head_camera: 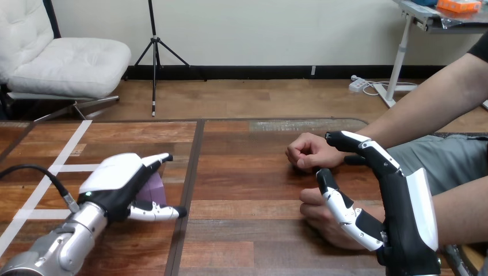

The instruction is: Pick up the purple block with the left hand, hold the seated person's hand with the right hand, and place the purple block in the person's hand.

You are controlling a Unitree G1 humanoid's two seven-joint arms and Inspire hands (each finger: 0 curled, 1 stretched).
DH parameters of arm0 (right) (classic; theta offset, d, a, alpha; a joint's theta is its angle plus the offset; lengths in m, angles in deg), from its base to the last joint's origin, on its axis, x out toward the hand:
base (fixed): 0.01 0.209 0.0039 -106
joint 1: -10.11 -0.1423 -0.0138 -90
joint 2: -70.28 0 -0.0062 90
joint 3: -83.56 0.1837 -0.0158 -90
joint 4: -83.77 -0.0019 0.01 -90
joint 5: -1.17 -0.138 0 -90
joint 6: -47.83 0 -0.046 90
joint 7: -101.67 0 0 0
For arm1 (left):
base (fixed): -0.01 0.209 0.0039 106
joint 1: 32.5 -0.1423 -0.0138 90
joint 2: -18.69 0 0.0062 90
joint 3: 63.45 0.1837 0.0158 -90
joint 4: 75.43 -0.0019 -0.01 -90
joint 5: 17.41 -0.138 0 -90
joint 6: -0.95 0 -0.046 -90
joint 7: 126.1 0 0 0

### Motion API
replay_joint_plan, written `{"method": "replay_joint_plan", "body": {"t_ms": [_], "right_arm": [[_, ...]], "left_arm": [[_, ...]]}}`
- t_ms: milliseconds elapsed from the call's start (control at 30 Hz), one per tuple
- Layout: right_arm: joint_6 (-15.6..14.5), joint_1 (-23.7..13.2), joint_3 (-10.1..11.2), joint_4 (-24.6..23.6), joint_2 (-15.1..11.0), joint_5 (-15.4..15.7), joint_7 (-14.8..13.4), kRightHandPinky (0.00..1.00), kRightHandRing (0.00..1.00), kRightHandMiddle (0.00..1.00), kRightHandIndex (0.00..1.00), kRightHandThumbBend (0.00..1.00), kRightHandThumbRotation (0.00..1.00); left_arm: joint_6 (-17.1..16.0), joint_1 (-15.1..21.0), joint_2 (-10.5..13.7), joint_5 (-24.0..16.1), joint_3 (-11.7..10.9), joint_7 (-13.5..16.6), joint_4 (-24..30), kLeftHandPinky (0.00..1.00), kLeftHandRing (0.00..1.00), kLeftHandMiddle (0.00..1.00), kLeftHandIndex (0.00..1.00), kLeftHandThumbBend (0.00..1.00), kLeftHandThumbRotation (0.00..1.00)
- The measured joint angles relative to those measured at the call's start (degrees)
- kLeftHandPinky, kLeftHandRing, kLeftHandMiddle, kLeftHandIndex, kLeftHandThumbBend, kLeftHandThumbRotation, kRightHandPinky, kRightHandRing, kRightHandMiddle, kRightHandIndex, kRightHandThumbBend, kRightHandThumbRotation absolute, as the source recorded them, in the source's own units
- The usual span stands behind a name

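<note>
Dark wooden planks make up the table (247, 241), with strips of white tape (40, 190) crossing its left part. Over that tape the robot's left hand (118, 181) has its fingers and thumb open and nearly straight around the small purple block (153, 188), a finger above it and the thumb below. Whether the block is off the wood I cannot tell.

On the other side, the right hand (403, 213) stands edge-on with its fingers (345, 210) spread apart and bent in a C shape, clamped on nothing that I can see. The person shows 2 hands there. The farther one (308, 152) is a loose fist resting on the table, and one robot finger reaches to its wrist. The nearer one (322, 221) is a loose fist too, partly hidden behind the robot's fingers.

As I judge it, the hold on the person is not yet made, and neither of the 2 hands offers an open palm. If the block travels across now, it has nowhere to land and may drop onto the wood. The left hand has not yet closed on the block, so a quick lift or swing could roll the block out. The right hand also stands in the path to the nearer hand, and the arms could meet there. Nothing else lies between the block and the person.
</note>
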Motion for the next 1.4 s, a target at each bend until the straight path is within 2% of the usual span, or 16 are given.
{"method": "replay_joint_plan", "body": {"t_ms": [233, 800, 1400], "right_arm": [[0.0, 0.2, 0.0, -0.2, 0.0, 0.1, 0.0, 0.68, 0.75, 0.74, 0.72, 0.38, 0.43], [-0.2, 0.5, 0.0, -1.2, 0.0, 0.1, 0.1, 0.68, 0.75, 0.74, 0.72, 0.38, 0.43], [-0.2, 0.5, 0.2, -1.3, -0.1, 0.0, 0.2, 0.68, 0.75, 0.74, 0.72, 0.38, 0.43]], "left_arm": [[1.1, 0.0, -0.1, -2.2, 1.8, 2.1, -0.3, 0.99, 0.99, 1.0, 0.99, 0.75, 0.66], [3.2, 0.0, -0.3, -4.1, 4.1, 4.6, -0.5, 1.0, 1.0, 1.0, 0.99, 0.74, 0.68], [4.8, 0.0, -0.4, -4.2, 4.6, 6.1, -0.6, 0.95, 0.96, 0.98, 0.95, 0.66, 0.61]]}}
